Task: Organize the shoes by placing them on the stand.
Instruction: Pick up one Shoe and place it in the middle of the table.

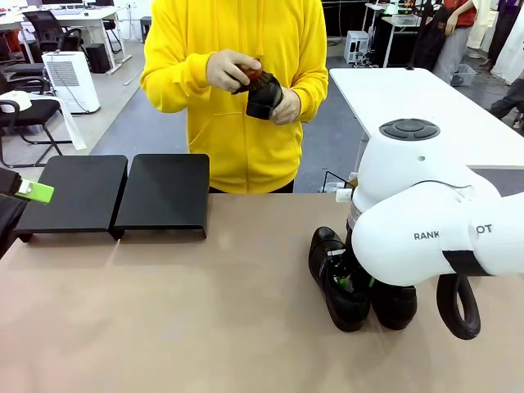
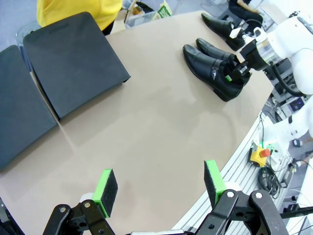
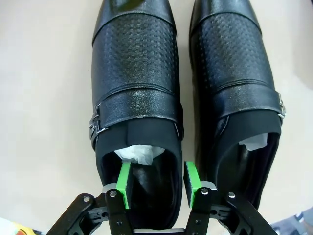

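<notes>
Fingers (image 3: 125, 182) of the right gripper (image 3: 157, 171) stood parted astride one shoe's heel wall, not yet clenched. The left gripper (image 2: 159, 188) hung released and empty. Well apart across the table (image 1: 205, 311) lay the stand (image 1: 164, 192), bare. The shoes (image 3: 137, 88) sat paired by the right arm. They looked stiff, glossy and probably slippery, so that wall beside the paper stuffing (image 3: 142, 152) seemed the best hold.

Grey floor (image 1: 135, 115), white table (image 1: 426, 102) far right, black office chairs (image 1: 47, 29) and white air unit (image 1: 72, 80) far left.
</notes>
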`<state>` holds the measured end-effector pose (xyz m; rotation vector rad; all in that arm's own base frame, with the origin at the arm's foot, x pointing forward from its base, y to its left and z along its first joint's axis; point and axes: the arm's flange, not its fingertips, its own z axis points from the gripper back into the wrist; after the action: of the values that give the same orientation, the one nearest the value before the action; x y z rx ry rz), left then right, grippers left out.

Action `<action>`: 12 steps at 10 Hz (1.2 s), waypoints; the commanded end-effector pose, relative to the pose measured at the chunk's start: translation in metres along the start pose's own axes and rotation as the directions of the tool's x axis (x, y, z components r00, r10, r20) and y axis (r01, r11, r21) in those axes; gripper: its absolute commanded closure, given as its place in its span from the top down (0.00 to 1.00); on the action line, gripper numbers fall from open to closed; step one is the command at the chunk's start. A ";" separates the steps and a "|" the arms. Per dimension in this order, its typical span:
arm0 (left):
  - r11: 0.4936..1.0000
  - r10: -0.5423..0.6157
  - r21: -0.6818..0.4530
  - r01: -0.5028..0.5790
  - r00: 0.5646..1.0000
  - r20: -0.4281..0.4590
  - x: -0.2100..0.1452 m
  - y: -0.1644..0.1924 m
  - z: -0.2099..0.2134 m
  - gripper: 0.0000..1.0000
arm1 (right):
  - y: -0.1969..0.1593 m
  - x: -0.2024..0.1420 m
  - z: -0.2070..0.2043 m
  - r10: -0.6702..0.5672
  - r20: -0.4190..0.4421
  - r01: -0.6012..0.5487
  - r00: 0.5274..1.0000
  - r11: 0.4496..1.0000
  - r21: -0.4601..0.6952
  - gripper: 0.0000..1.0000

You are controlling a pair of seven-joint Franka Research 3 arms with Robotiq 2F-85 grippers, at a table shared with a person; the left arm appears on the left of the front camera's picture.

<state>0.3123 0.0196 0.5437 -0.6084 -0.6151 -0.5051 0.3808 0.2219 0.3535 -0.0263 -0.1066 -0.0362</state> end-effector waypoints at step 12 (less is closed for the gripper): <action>1.000 -0.013 -0.020 0.013 1.000 0.013 -0.001 0.001 -0.001 0.92 | -0.002 0.009 -0.006 -0.058 -0.032 0.058 0.998 0.998 0.002 0.00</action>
<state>0.3123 0.0196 0.5437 -0.6083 -0.6152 -0.5055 0.3905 0.2130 0.3483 -0.0258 -0.0948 -0.0624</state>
